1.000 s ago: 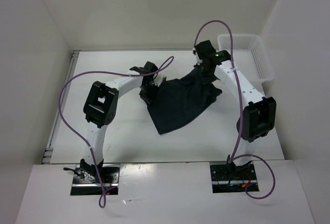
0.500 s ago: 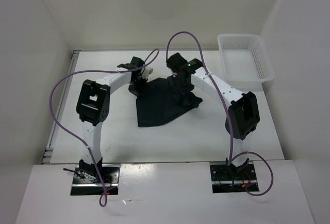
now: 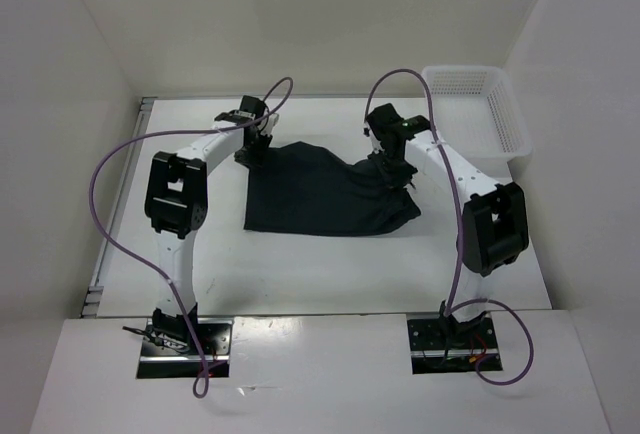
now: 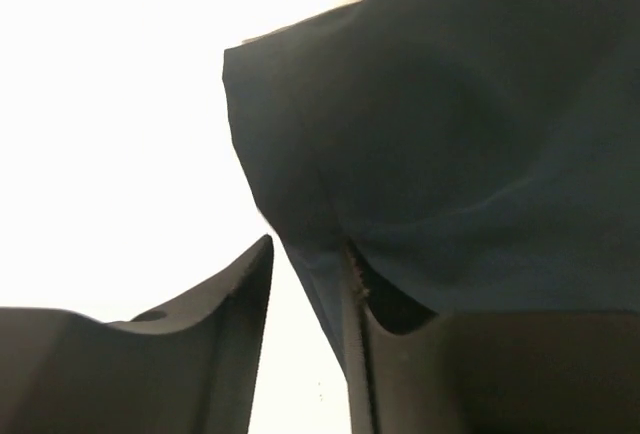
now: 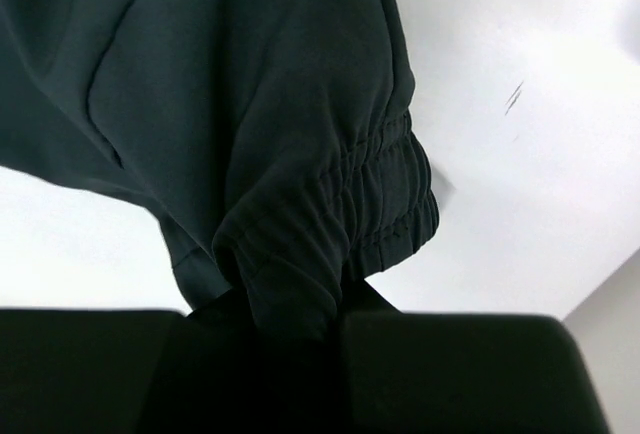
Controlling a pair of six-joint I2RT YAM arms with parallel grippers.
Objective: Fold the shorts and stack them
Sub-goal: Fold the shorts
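Pulled flatter than a second ago, the limp, light black shorts (image 3: pixel 320 199) are pinched at their sturdier elastic waistband (image 5: pixel 390 184) by the right gripper (image 3: pixel 392 172), the left gripper (image 3: pixel 254 147) parted at a corner.

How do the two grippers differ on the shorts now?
The left gripper has jaws apart, cloth lying against one finger; the right gripper is shut on the bunched waistband. Left is at the flat far-left corner of the shorts, right at their gathered right end. Both touch the cloth.
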